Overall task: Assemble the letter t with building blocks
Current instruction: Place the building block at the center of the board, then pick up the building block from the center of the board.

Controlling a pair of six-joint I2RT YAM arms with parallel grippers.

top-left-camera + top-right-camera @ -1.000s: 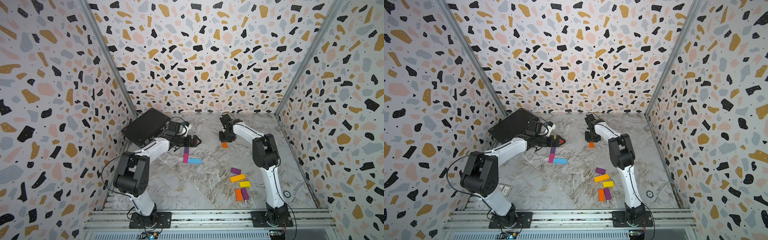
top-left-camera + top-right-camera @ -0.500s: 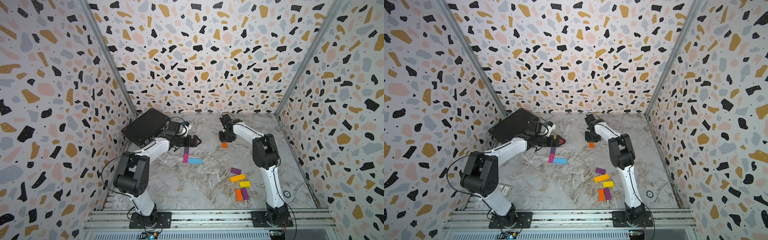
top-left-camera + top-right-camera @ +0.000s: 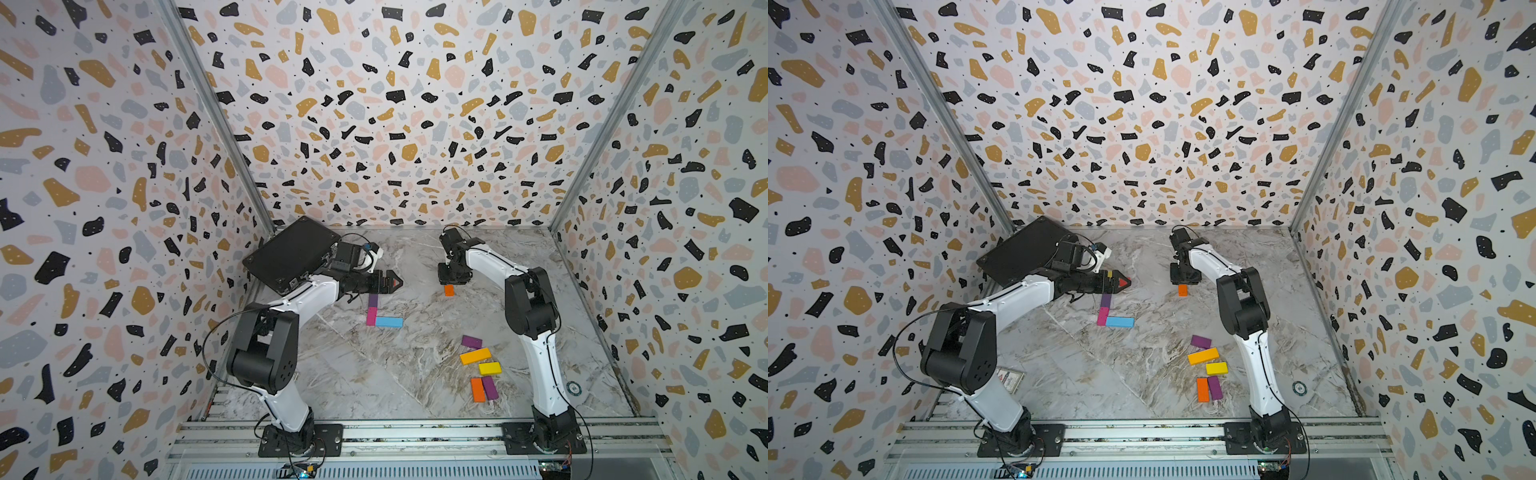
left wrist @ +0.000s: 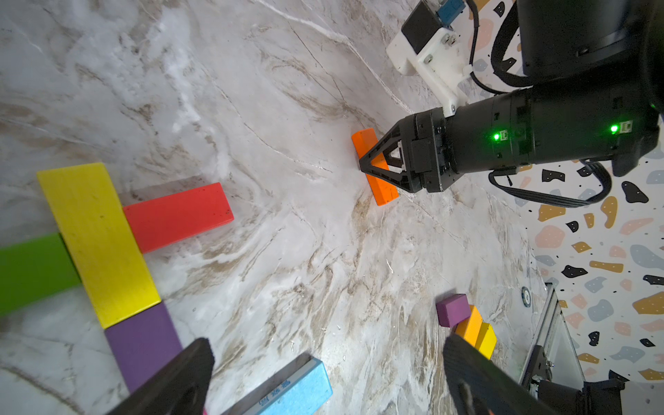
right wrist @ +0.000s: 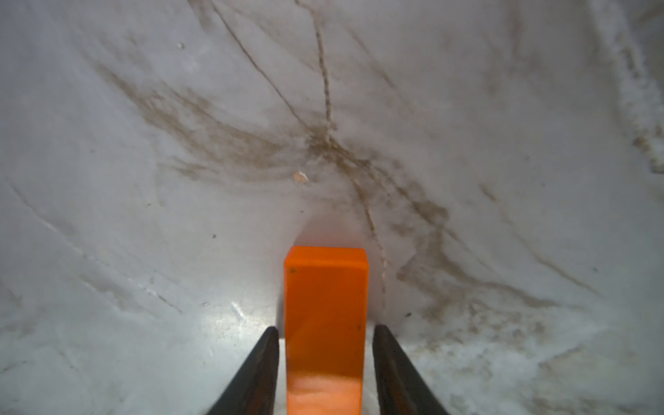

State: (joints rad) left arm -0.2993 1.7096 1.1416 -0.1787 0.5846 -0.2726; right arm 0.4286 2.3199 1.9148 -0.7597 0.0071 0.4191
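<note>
In a top view: right claw [image 3: 453,277] over the orange block [image 3: 449,290], centre-right, on the worktop [image 3: 374,374], well apart from the pink block [image 3: 371,316].
Left wrist: left claw [image 4: 325,350] gaping, empty, bottom edge. Green block [image 4: 32,269] and red block [image 4: 178,215] flank yellow block [image 4: 97,244] at left.
Right wrist: jaws straddle orange, slim gap each side, no grip.
Likely pick step. Next: close squarely, carry to the t.

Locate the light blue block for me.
In both top views the light blue block lies flat on the left arm's side, touching the pink block's near end, near the left gripper.
</note>
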